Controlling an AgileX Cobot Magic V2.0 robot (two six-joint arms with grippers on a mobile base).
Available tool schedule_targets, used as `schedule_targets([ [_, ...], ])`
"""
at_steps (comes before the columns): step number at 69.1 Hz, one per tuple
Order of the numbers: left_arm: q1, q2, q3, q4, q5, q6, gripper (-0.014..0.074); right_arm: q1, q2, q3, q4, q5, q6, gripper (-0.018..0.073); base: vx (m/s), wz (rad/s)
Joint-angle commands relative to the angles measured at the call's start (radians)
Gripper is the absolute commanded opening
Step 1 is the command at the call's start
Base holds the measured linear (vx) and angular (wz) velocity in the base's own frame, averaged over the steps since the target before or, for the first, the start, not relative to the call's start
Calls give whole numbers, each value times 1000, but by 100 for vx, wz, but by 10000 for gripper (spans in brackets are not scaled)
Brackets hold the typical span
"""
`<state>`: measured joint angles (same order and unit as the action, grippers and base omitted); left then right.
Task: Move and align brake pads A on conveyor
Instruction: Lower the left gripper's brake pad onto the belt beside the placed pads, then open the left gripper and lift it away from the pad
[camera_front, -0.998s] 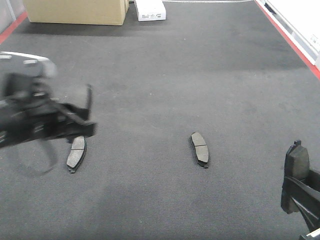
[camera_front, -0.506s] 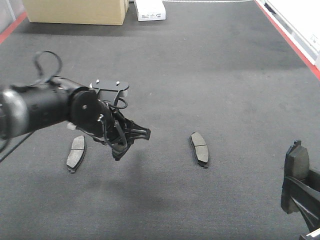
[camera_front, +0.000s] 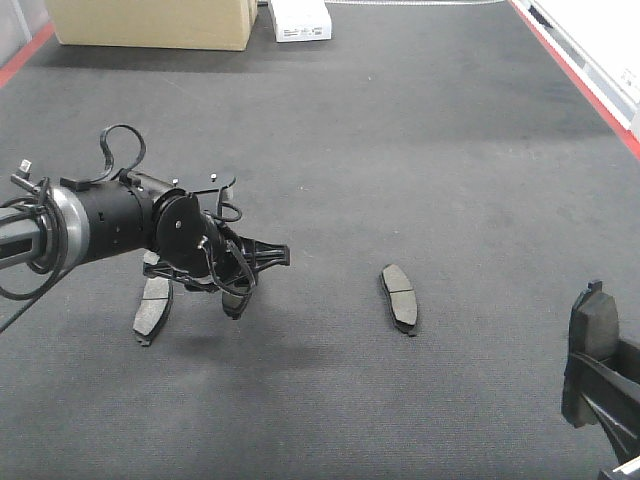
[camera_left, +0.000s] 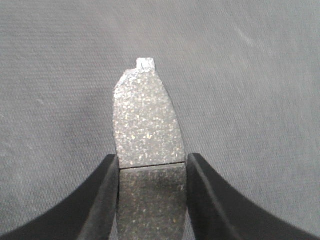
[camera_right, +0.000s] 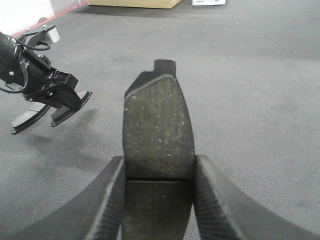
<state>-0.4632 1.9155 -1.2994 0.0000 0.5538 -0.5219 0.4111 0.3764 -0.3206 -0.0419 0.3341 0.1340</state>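
Note:
The conveyor (camera_front: 430, 150) is a wide dark felt-like belt. Two brake pads A lie flat on it: one at the left (camera_front: 150, 308), one near the middle (camera_front: 400, 297). My left gripper (camera_front: 250, 276) hovers just right of the left pad. In the left wrist view it (camera_left: 152, 172) is shut on a third pad (camera_left: 146, 120), which points forward over the belt. My right gripper (camera_front: 600, 400) is at the bottom right corner. In the right wrist view it (camera_right: 159, 175) is shut on a fourth pad (camera_right: 157, 120), held upright above the belt.
A cardboard box (camera_front: 150, 22) and a white box (camera_front: 300, 20) stand at the far end of the belt. The red frame (camera_front: 575, 65) edges the right side, and a strip of it shows at the far left (camera_front: 22, 55).
My left arm has swung in from the left edge toward the middle, then settled a little back and lower beside the left pad. The right gripper and both lying pads have not moved.

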Motion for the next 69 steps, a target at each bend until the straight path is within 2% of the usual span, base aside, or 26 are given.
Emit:
schedule_targets([
  [1,4,-56,-28,0,-50,-15,267,-2,5,-31,-9,-93,-9,26,0,0],
  [24,4,-36,20,0,-84,-15,269,-2,5,-31,-9,-93,-9,26,0,0],
  [34,4,-4,20,-13,-75,-15,298,-2,5,-31,-9,-93,-9,26,0,0],
  [56,4,-11,19,-7,-54,-12,481,-2,5,-31,-9,-94,-9,26,0,0],
  [61,4,-36,19,24,-66,-10,512,-2,5,-31,-9,-93,-9,26,0,0],
  [69,-1,-116,45,148,-77,-5,518,-2,5,-31,-9,-93,-9,26,0,0],
])
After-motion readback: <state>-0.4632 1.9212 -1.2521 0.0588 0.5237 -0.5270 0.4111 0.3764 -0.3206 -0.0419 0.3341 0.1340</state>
